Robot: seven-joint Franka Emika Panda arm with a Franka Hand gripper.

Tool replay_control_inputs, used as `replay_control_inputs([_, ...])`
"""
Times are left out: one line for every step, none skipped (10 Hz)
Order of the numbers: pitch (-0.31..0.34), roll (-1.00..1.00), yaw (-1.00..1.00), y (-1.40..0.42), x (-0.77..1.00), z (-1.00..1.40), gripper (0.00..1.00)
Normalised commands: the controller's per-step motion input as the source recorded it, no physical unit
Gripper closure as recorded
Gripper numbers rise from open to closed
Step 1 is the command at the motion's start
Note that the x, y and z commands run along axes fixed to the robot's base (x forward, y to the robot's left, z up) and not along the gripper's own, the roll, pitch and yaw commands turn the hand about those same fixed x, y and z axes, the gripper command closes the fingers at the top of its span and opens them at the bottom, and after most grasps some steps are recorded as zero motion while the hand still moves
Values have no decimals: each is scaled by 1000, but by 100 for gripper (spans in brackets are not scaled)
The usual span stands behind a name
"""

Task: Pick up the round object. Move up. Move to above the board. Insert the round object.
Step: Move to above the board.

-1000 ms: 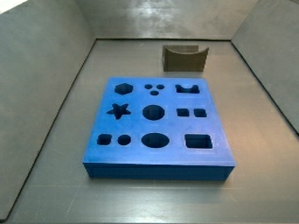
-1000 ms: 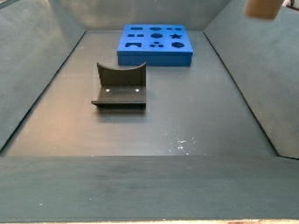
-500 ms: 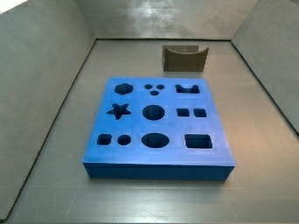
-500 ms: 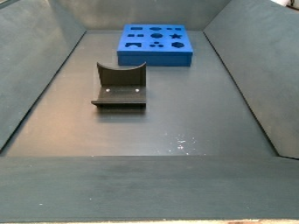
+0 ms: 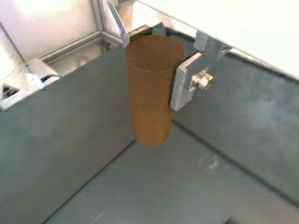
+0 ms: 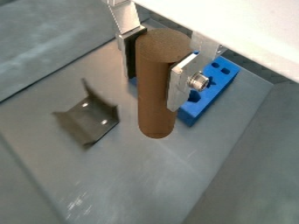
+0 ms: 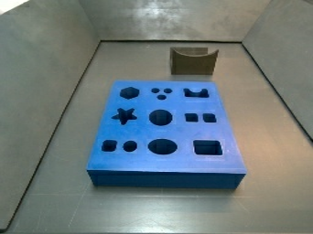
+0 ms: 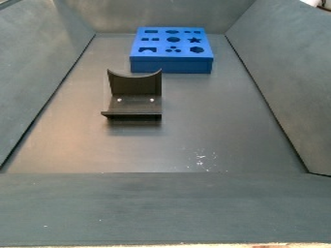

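We see the brown cylinder peg (image 5: 149, 92) standing upright, its long axis in line with the fingers (image 5: 187, 80), free end hanging down over the grey floor. The gripper (image 6: 162, 74) clamps the peg near its top between its silver plates, high above the bin and out of both side views. In a wrist view the fixture (image 6: 86, 122) and the blue board (image 6: 208, 87) lie below it, well apart.

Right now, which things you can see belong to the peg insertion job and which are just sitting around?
Job:
- tall brown wood-like cylinder peg, clamped in the gripper in both wrist views, above the floor
- flat blue board with shaped holes

Just there:
- dark L-shaped fixture on the floor
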Motion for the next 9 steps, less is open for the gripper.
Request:
replay_control_inputs([62,-36,8,-1000,337,-415,100])
replay_control_inputs([25,-29,10,-1000,338,-414,100])
replay_control_inputs([12,-5,9,-1000,344,-414,100])
replay_control_inputs([11,-53,6,-1000,348,-415,100])
replay_control_inputs([29,0,9,-1000,362,-415,100])
replay_control_inputs([37,11,18,-1000,367,-416,100])
replay_control_inputs([42,-13,13,-1000,386,-419,100])
replay_control_inputs([33,-3,14,-1000,390,-417,100])
replay_control_inputs([17,34,5,-1000,409,-420,100])
